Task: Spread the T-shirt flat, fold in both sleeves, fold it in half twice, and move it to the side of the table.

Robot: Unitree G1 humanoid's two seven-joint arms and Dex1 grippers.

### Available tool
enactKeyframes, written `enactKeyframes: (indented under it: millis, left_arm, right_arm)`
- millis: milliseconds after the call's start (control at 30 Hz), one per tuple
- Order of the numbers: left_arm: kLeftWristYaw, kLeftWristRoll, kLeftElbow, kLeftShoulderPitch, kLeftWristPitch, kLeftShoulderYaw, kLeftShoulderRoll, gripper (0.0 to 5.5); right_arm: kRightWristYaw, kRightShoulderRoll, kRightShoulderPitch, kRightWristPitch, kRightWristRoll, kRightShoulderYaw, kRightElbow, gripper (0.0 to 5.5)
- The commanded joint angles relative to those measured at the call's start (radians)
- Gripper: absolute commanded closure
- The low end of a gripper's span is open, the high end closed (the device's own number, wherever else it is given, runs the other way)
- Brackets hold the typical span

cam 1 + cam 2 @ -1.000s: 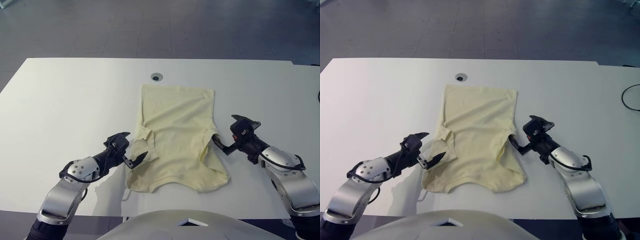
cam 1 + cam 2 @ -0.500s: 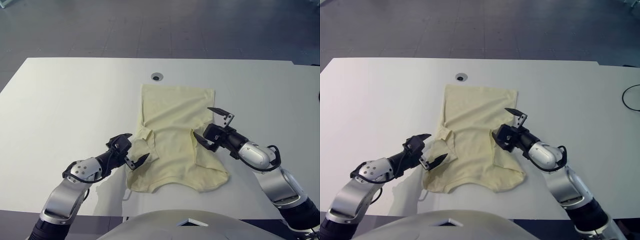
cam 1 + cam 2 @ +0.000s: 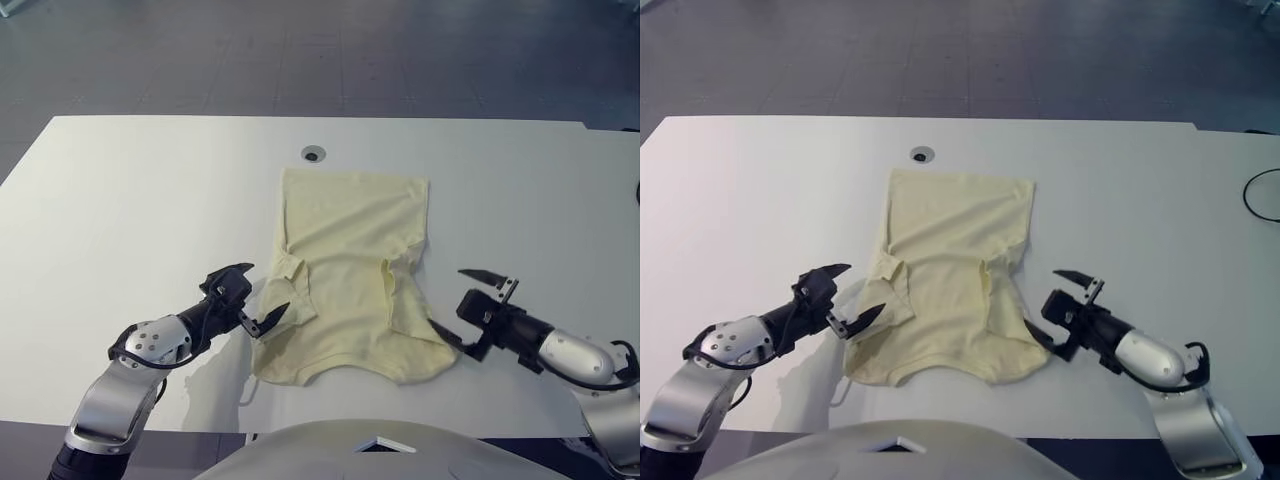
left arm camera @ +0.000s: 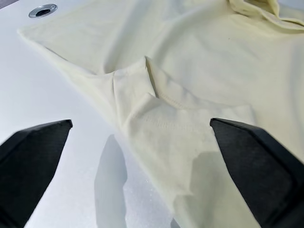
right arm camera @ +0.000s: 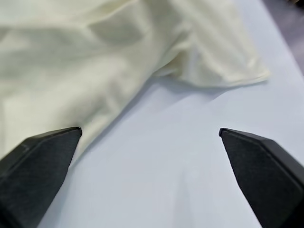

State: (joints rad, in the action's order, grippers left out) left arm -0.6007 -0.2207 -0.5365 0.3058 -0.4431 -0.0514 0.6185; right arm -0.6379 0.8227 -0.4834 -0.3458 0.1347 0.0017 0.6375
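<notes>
I find left gripper [image 3: 268, 289] and right gripper [image 3: 463, 312] jaws apart, empty, flanking the T-shirt [image 3: 350, 250] on the desk [image 3: 150, 200]

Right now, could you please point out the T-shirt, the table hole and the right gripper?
T-shirt [image 3: 350, 230]: left eye view, middle of its body.
Hole [image 3: 313, 154]: left eye view, its centre.
Right gripper [image 3: 452, 302]: left eye view, midway between its open fingers.

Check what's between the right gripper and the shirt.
Just bare table between right gripper and shirt, clearest in the right wrist view.
</notes>
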Motion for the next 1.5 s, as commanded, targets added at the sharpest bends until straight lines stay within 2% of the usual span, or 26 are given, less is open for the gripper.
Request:
enactKeyframes:
  millis: [33,200,467,600,700,767,900,1200,1467,1500]
  left_arm:
    - [-0.016,0.010,-0.027,-0.007,0.023,0.025,0.027,0.10]
    - [-0.035,0.002,-0.038,0.007,0.055,0.080,0.049,0.10]
    - [-0.126,-0.012,-0.026,0.080,0.184,0.233,0.111,0.10]
    - [-0.229,0.035,0.066,0.135,0.428,0.305,0.161,0.10]
    - [-0.348,0.096,0.205,0.181,0.711,0.320,0.239,0.10]
    - [-0.394,0.126,0.291,0.189,0.868,0.312,0.272,0.10]
    - [-0.400,0.163,0.369,0.167,1.041,0.265,0.272,0.10]
    - [-0.362,0.274,0.456,0.133,1.210,0.124,0.256,0.10]
    - [-0.302,0.343,0.523,0.023,1.259,0.014,0.243,1.21]
    - [-0.296,0.346,0.527,0.013,1.265,0.002,0.244,1.38]
  right_arm:
    - [-0.019,0.018,-0.063,0.000,0.050,0.053,-0.019,0.12]
    - [-0.048,-0.011,-0.098,-0.035,-0.037,0.026,0.087,0.12]
    - [-0.074,-0.030,-0.025,-0.097,-0.180,-0.159,0.161,0.12]
    - [-0.104,-0.003,-0.070,0.127,-0.144,-0.233,0.098,0.12]
    - [-0.140,0.030,-0.158,0.387,-0.078,-0.272,-0.011,0.12]
    - [-0.160,0.045,-0.214,0.538,-0.050,-0.287,-0.096,0.12]
    - [-0.158,0.048,-0.246,0.754,-0.014,-0.282,-0.210,0.12]
    - [-0.128,0.030,-0.230,0.936,0.086,-0.186,-0.292,0.12]
    - [-0.106,0.041,-0.169,1.009,0.141,-0.061,-0.351,0.10]
    - [-0.104,0.045,-0.167,1.021,0.145,-0.049,-0.357,0.26]
